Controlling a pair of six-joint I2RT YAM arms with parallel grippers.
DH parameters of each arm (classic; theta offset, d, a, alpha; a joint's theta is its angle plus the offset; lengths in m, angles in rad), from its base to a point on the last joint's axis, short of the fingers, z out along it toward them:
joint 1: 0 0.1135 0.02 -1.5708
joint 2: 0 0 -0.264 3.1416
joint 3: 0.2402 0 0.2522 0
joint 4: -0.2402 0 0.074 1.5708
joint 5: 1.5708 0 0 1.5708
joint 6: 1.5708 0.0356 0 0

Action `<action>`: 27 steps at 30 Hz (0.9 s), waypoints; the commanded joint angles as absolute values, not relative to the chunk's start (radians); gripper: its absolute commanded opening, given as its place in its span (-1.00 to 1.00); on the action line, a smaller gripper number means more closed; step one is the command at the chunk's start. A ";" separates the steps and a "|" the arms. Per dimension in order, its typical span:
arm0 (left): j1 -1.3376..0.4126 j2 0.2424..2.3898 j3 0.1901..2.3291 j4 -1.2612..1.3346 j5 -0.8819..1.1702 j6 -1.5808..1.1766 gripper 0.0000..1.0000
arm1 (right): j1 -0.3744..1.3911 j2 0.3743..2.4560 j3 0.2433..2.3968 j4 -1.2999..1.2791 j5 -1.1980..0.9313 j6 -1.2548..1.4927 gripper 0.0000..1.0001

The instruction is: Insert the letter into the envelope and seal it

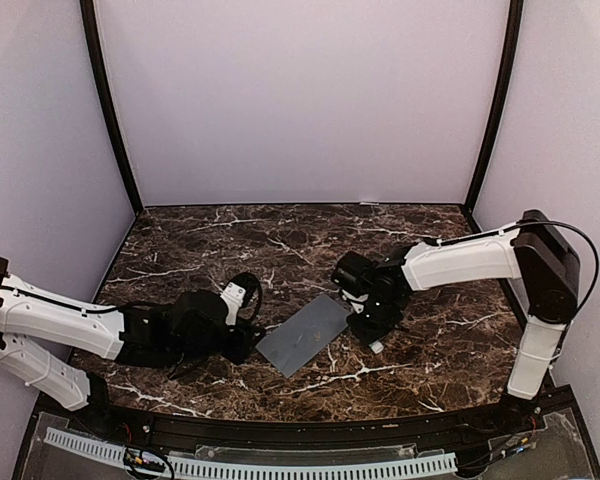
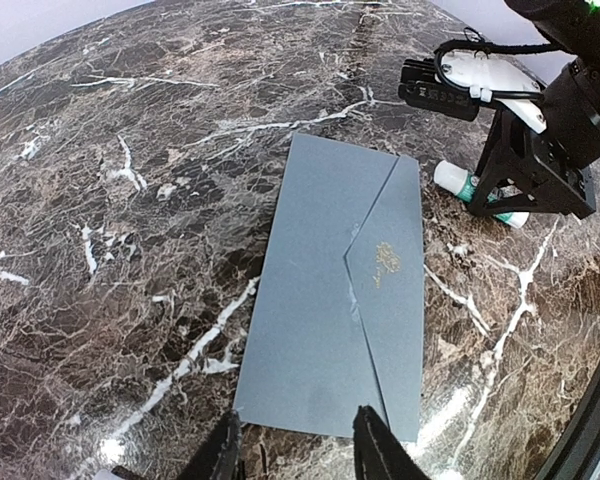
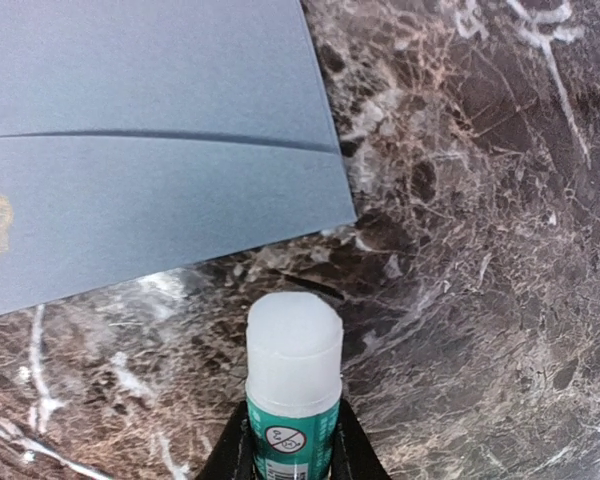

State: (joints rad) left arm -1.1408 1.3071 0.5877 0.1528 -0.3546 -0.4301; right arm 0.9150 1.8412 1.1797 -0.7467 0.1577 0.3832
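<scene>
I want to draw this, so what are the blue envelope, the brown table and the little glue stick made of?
The grey-blue flat envelope: paper probably, matt, with sharp folds. The dark brown white-veined table: looks like polished marble, maybe only a print. The white-capped green glue stick: smooth plastic, apparently, slightly glossy.

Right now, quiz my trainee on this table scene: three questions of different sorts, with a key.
1. True or false: the envelope lies flat on the marble with its flap folded down.
2. Pick one: what sits between the right arm's jaws? A) glue stick B) pen C) stapler
3. Short answer: is the cream-white letter visible in any view?

Key: 1 true; 2 A; 3 no, no loose sheet shows.
</scene>
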 commanded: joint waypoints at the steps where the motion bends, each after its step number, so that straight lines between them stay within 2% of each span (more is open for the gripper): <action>1: -1.135 1.232 0.550 0.189 -0.328 -0.421 -0.26 | 0.918 1.694 1.171 -0.612 0.094 0.406 -1.00; 6: -1.135 1.144 0.495 0.252 -0.276 -0.414 -0.26 | 0.990 1.528 1.121 -0.359 -0.041 0.406 -1.00; 13: -1.135 0.901 0.366 0.444 -0.092 -0.388 -0.17 | 1.144 1.402 1.034 0.080 -0.085 0.415 -1.00; 19: -1.135 0.717 0.253 0.604 0.138 -0.386 -0.07 | 1.257 1.410 0.969 0.463 -0.117 0.433 -1.00; 27: -1.135 0.668 0.208 0.755 0.365 -0.413 0.02 | 1.370 1.487 0.969 0.712 -0.080 0.421 -1.00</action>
